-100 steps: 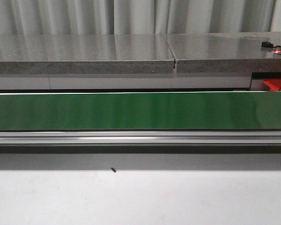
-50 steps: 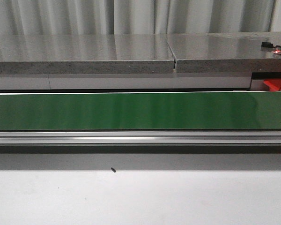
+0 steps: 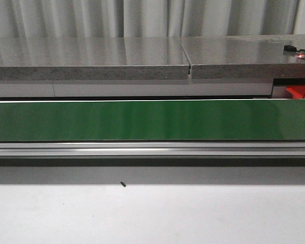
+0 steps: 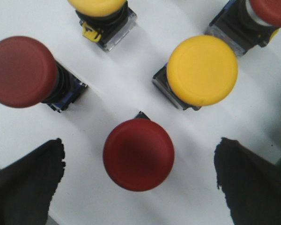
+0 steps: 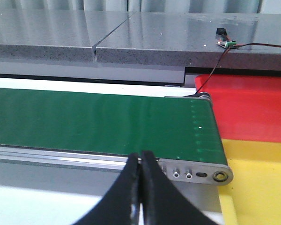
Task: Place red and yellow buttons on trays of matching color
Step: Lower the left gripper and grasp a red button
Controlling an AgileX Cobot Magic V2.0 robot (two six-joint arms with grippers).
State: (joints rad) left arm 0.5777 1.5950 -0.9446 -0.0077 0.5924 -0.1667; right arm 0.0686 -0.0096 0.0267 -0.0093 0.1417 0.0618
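Left side, wrist view: the left pincer (image 4: 138,180) stands with its dark fingers (image 4: 25,183) spread wide apart, hanging directly over a round red mushroom-head push button (image 4: 138,153) that stands upright on the white tabletop (image 4: 145,56). The button sits between the fingers, touching neither. Around it stand four more: a second red push button (image 4: 21,71) beside it, a yellow-capped button (image 4: 202,69) near on the other side, another yellow one (image 4: 97,5) and another red one (image 4: 271,10), both cut by the frame edge.

Centre, front view: a long green conveyor belt (image 3: 152,120) runs across the scene with nothing on it; neither arm shows here.

Right side, wrist view: the right pincer (image 5: 141,192) has its black fingers pressed together on nothing, idle before the belt's end. Beyond that end lie the flat red plastic tray (image 5: 253,105) and, nearer, the yellow plastic tray (image 5: 257,180); no button shows on either.

Judgement: the step in hand is the pick of the centred red button; sorting appears to be at its start. The next move calls for a straight descent and a closing on the cap or the body below it, clear of the neighbouring yellow button.
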